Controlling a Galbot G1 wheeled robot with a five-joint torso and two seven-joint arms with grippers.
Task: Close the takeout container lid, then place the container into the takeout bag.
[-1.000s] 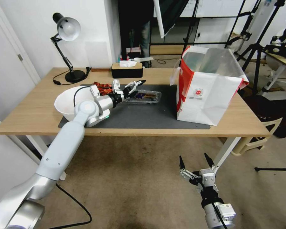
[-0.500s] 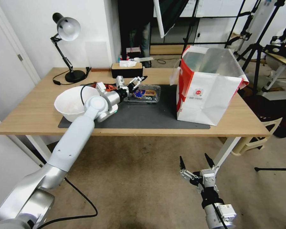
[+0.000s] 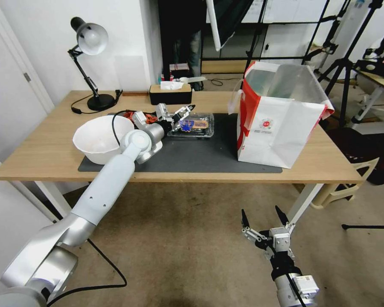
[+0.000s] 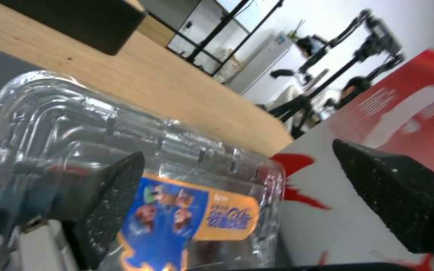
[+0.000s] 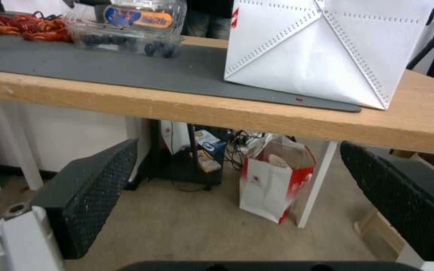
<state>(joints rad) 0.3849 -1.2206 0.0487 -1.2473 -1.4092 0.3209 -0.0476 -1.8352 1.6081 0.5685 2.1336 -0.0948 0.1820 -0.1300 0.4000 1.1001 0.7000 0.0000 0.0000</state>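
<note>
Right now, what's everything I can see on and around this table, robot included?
Clear plastic clamshell container: one, dark berries inside, blue-orange labelled lid on top, on the grey mat.
Tall white paper bag with red sides: one, upright, open, right end of the mat.
White round bowl: one, left end of the mat.
Black tissue box: one, back of the table.
Black desk lamp: one, back left corner.
Dark grey mat: one, on the wooden table.
Left gripper: open, at the container's left end.
Right gripper: open, low before the table.
</note>
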